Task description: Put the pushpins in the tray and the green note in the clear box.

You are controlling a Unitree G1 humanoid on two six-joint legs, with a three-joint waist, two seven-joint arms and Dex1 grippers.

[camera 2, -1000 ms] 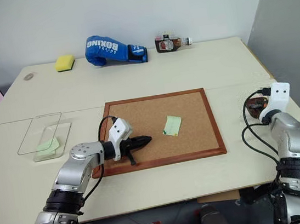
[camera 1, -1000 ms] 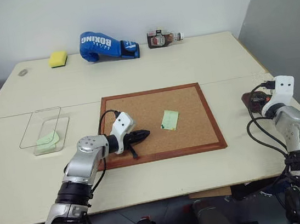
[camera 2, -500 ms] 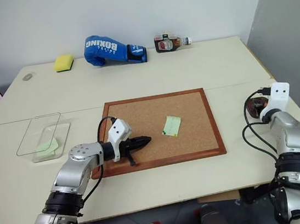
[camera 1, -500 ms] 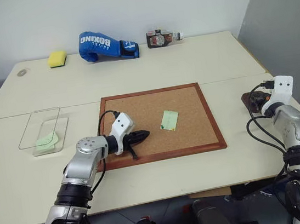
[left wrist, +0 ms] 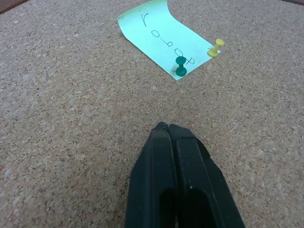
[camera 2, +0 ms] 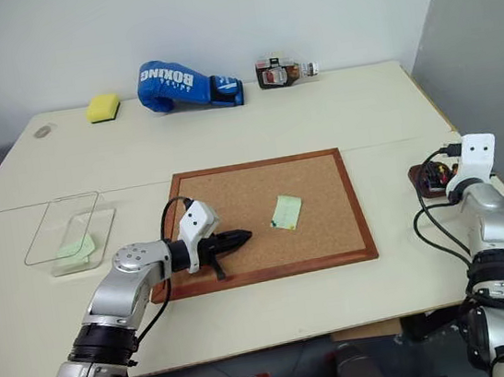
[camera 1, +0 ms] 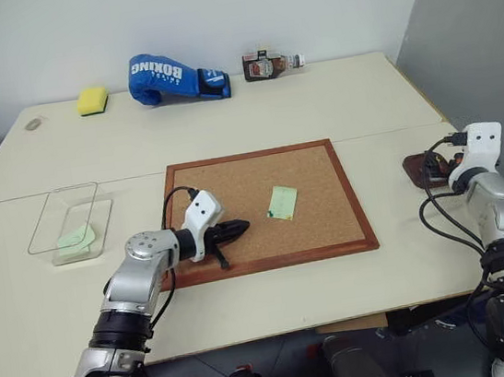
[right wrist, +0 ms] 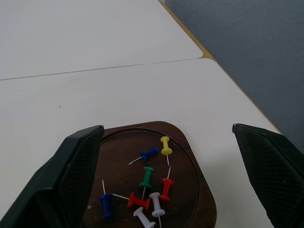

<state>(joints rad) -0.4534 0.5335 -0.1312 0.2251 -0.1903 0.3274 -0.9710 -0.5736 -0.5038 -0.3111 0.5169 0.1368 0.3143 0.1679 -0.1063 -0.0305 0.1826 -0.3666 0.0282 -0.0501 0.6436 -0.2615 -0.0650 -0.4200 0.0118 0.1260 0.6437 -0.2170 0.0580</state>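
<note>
**A:** From the head camera, where does everything sit relative to the cork board [camera 1: 264, 207]?

**B:** The green note [camera 1: 283, 201] lies on the board, right of its middle; it is a small pale green rectangle with one end curled up. The left end effector [camera 1: 241, 226] rests over the board's near left part, its black fingers pressed together with nothing between them. The clear box [camera 1: 74, 232] stands on the surface [camera 1: 334, 103] left of the board, well apart from it, with a pale green sheet inside. The tray [camera 2: 429, 180], dark reddish-brown, sits right of the board near the surface's edge, with the right end effector [right wrist: 166, 175] just over it.

**A:** And the left wrist camera?

**B:** The shut black fingers [left wrist: 173, 180] point across the cork toward the note, apart from it. The note bears handwriting, and a green pushpin [left wrist: 181, 66] stands in its nearer edge. A yellow pushpin [left wrist: 216, 48] lies at the note's corner.

**A:** The right wrist camera?

**B:** The right fingers [right wrist: 61, 175] are spread wide, holding nothing. Between them lies the rounded-square tray with loose pushpins [right wrist: 147, 187] inside: yellow, blue, green, red and white ones.
</note>
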